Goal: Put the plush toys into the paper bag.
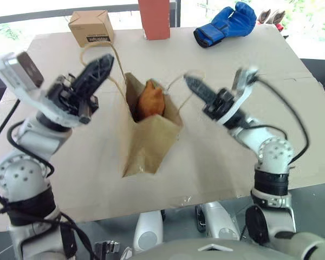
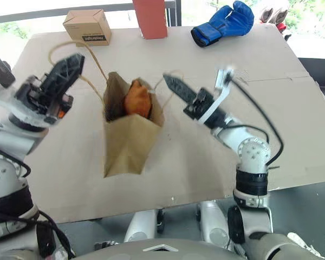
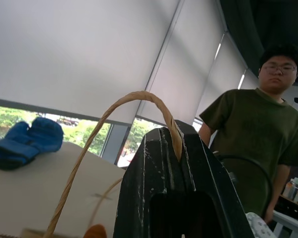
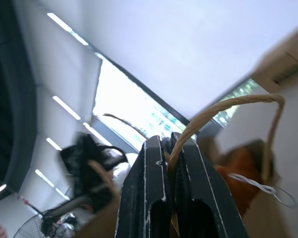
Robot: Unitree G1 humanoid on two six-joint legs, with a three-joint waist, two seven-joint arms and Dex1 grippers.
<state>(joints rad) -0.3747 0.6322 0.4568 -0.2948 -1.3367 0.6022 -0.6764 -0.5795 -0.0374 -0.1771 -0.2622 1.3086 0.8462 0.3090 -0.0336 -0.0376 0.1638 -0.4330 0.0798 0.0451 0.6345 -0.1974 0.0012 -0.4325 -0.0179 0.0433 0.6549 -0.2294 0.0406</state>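
White-grey arms, black cables, black two-fingered left hand (image 1: 104, 64), right hand (image 1: 190, 82).

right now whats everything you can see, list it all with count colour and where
paper bag: 1, brown, middle of the table, mouth held open by its two loop handles
plush toy: 1, orange-brown, in the bag's mouth
cardboard box: 1, brown with black label, far left of the table
boxing glove: 1, blue, far right of the table
red block: 1, red, far edge between box and glove
table: 1, tan
person: 1, green shirt, standing beyond the table
left gripper: black, shut on the left handle
right gripper: black, shut on the right handle
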